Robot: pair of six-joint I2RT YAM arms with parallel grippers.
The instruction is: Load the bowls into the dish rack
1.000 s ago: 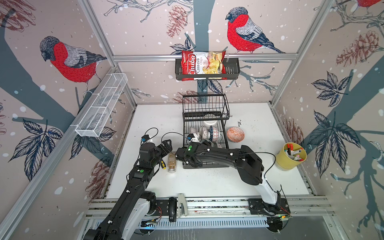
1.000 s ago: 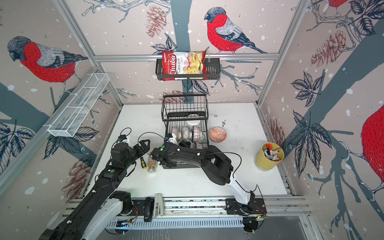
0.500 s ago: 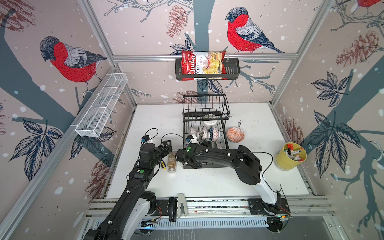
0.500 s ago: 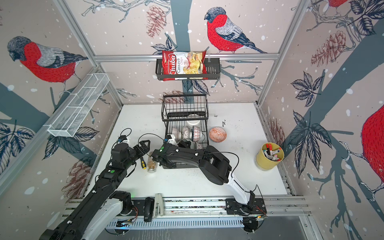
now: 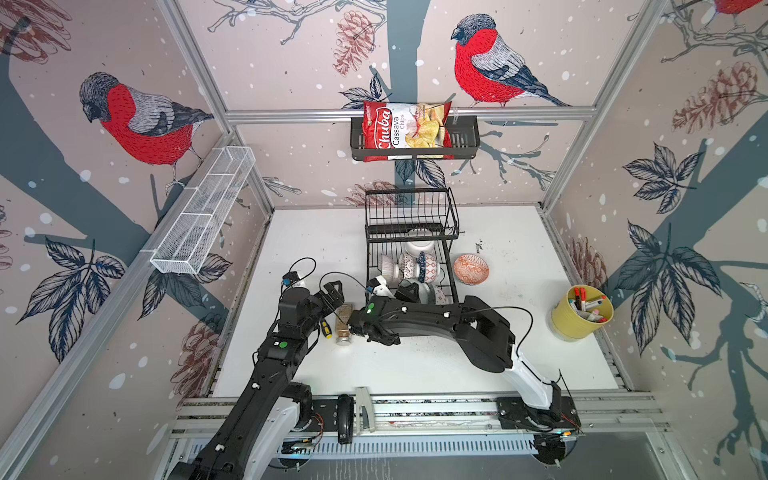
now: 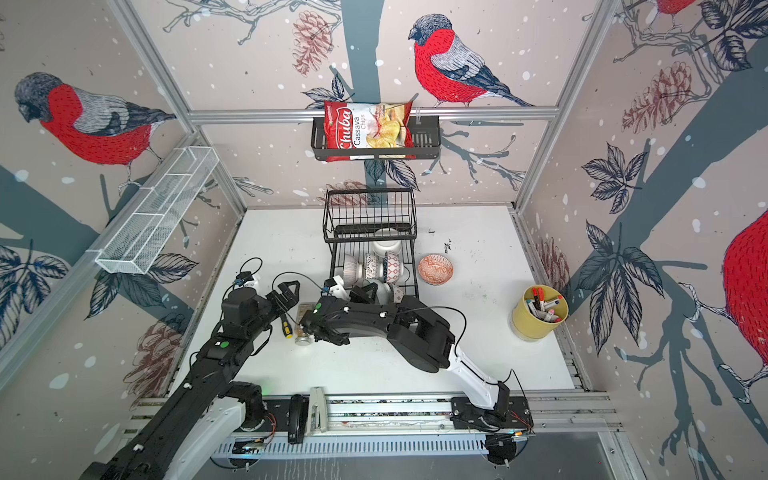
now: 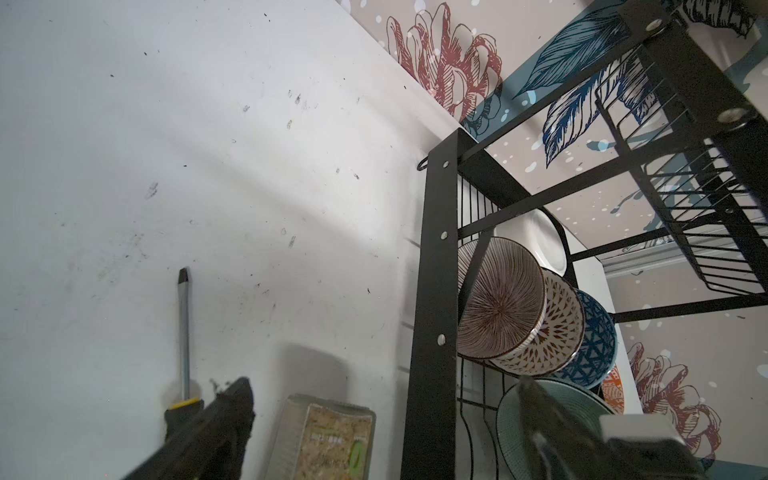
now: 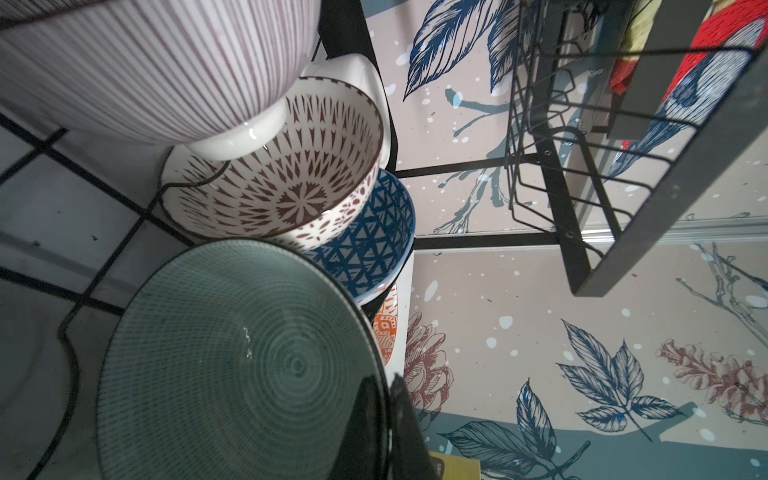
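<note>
The black dish rack (image 5: 411, 232) (image 6: 370, 232) stands at the table's middle back. On its lower grid, on edge, are a striped bowl (image 7: 498, 299), a red-brown patterned bowl (image 8: 282, 183), a blue bowl (image 8: 374, 245) and a white one (image 5: 419, 247). My right gripper (image 8: 386, 399) (image 5: 409, 291) reaches into the rack's front and is shut on the rim of a grey-green bowl (image 8: 232, 365) (image 5: 427, 291) held on edge over the grid. An orange-red bowl (image 5: 471, 269) (image 6: 435, 269) lies on the table right of the rack. My left gripper (image 5: 332, 291) (image 7: 384, 436) hangs open left of the rack, holding nothing.
A spice jar (image 5: 344, 326) (image 7: 328, 436) and a yellow-handled screwdriver (image 5: 327, 329) (image 7: 183, 332) lie between the two wrists. A yellow pot of markers (image 5: 582, 311) stands at the right. A chips basket (image 5: 415, 133) and a white mesh shelf (image 5: 203, 212) hang on the walls.
My right wrist has drifted a little to the left and toward the front while still gripping the bowl. The left arm has not moved.
</note>
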